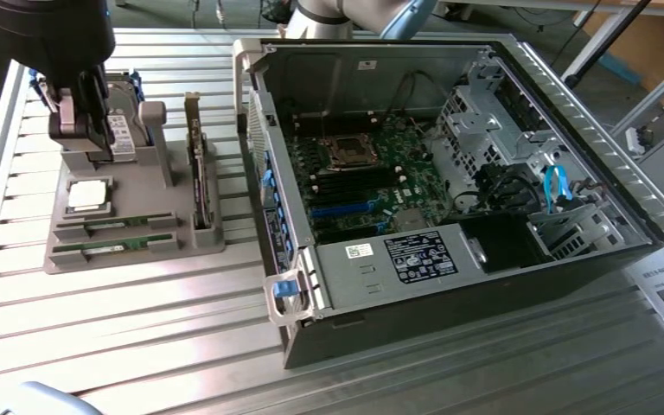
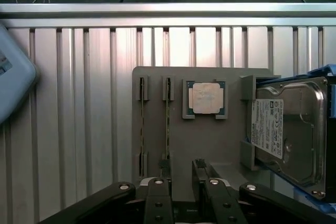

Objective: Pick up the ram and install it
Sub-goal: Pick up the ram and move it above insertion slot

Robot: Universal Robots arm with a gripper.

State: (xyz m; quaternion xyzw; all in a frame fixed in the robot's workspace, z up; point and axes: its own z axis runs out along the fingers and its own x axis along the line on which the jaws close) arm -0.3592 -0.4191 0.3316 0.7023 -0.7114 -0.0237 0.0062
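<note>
The tool (image 2: 181, 167) is open wide and holds nothing. It hangs over the gray holder (image 2: 210, 142) on the bench (image 2: 73, 129). Two ram sticks lie there side by side: the nearer ram (image 2: 167, 124), a little to one side of the tool's gap, and the other ram (image 2: 142, 124) past it (both seen on edge). Their long way runs straight ahead of the tool. There is also one square chip (image 2: 205, 98), one hard drive (image 2: 286, 129) and one computer case (image 1: 424, 173).

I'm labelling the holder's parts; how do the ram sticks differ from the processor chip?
The ram sticks are long, thin and green, standing on edge in slots; the processor chip is square, silver and lies flat in its pocket. Both sit in the gray holder.
</note>
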